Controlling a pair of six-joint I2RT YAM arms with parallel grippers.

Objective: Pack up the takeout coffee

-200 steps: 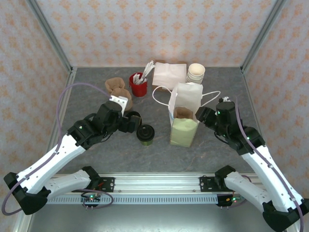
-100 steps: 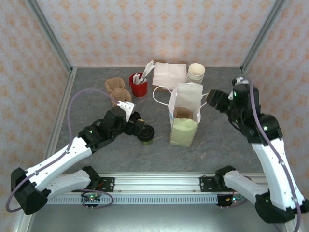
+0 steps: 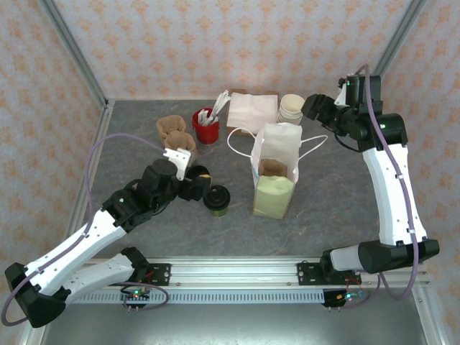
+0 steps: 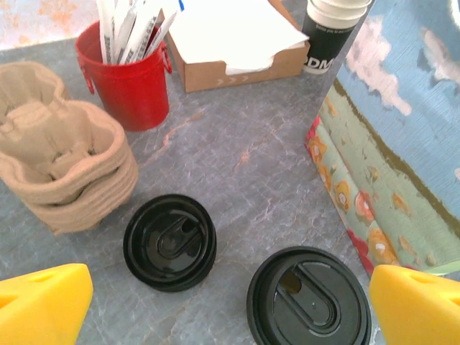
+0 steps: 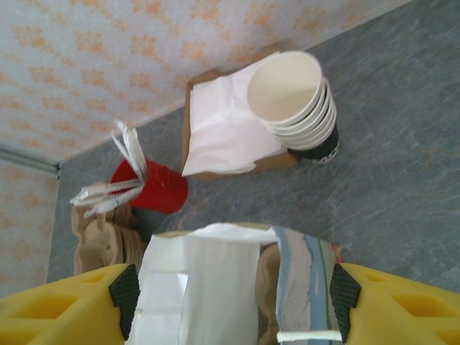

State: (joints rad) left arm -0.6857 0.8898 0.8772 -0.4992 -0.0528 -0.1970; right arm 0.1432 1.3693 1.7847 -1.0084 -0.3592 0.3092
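- Grey marbled tabletop (image 3: pixel 323 201), enclosed by walls papered in an orange motif.
- Takeout coffee (image 3: pixel 216 200) (image 4: pixel 309 298): an olive-green cup under a black lid. It stands upright on the table, outside and to the left of the white paper bag (image 3: pixel 277 147), near it but not touching.
- Left gripper (image 3: pixel 195 183) (image 4: pixel 230 313): jaws spread wide and holding nothing. It is well above the table just left of the coffee. In the left wrist view the coffee's lid sits between the yellow fingertips (image 4: pixel 43 302), nearer the one at the view's right.
- Loose black lid (image 4: pixel 169 241): flat on the table, just beside the coffee.
- The bag stands upright with its mouth open and its handles splayed to either side; something brown shows inside.
- Right gripper (image 3: pixel 316 108) (image 5: pixel 230 305): raised near the bag's far right corner, jaws apart and gripping nothing. The bag's top edge appears between its pads (image 5: pixel 126 291) from above.
- Stacked pulp cup carriers (image 3: pixel 175 131) (image 4: pixel 65 169): at the far left.
- Red bucket (image 3: pixel 206 128) (image 4: pixel 129 83): holds white sticks or sachets.
- Cardboard napkin box (image 3: pixel 251 110) (image 5: pixel 223 129): beyond the bag.
- Stack of cream cups (image 3: pixel 292 109) (image 5: pixel 291 97): just right of the box.
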